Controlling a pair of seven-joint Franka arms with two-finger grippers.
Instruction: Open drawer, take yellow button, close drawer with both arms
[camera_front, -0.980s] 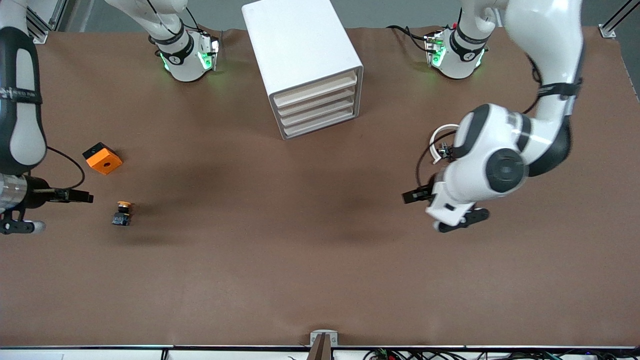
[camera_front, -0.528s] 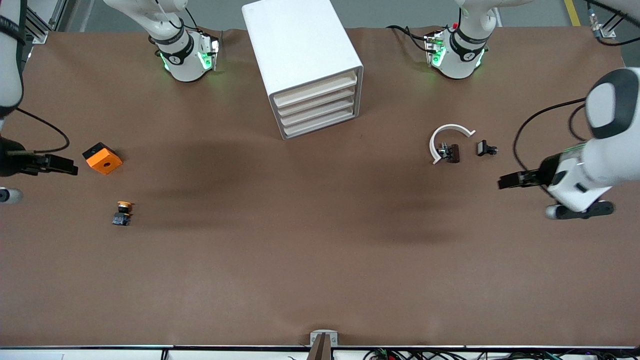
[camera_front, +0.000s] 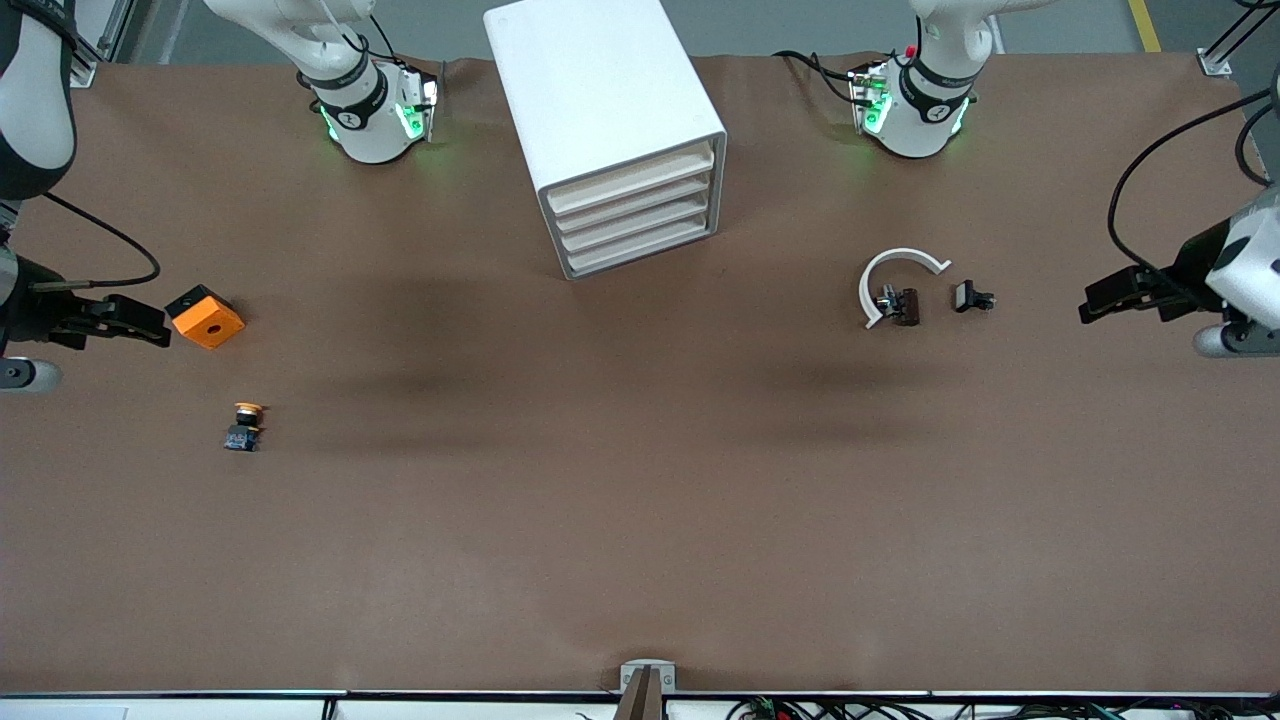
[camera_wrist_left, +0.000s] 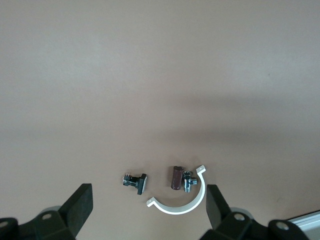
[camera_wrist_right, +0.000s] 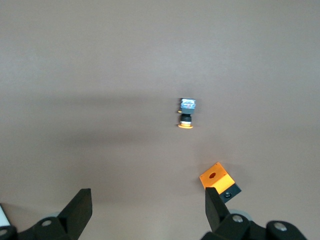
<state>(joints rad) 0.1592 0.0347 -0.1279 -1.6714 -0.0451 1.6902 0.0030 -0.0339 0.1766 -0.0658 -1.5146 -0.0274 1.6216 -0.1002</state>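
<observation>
The button (camera_front: 245, 425), with an orange cap on a black and blue body, lies on the brown table toward the right arm's end. It also shows in the right wrist view (camera_wrist_right: 186, 114). The white cabinet (camera_front: 600, 100) stands between the arm bases with all its drawers (camera_front: 635, 215) shut. My right gripper (camera_front: 140, 328) is open and empty over the table next to the orange block (camera_front: 205, 316). It also shows in its own wrist view (camera_wrist_right: 147, 200). My left gripper (camera_front: 1100, 298) is open and empty over the left arm's end of the table, and shows in the left wrist view (camera_wrist_left: 148, 200).
The orange block with a black hole also shows in the right wrist view (camera_wrist_right: 217, 180). A white arc (camera_front: 895, 270), a brown piece (camera_front: 908, 306) and a dark clip (camera_front: 970, 297) lie toward the left arm's end. The left wrist view shows the arc (camera_wrist_left: 182, 205) and the clip (camera_wrist_left: 136, 182).
The left arm has swung away from over the clips toward its end of the table. My right gripper has moved from beside the button to beside the orange block.
</observation>
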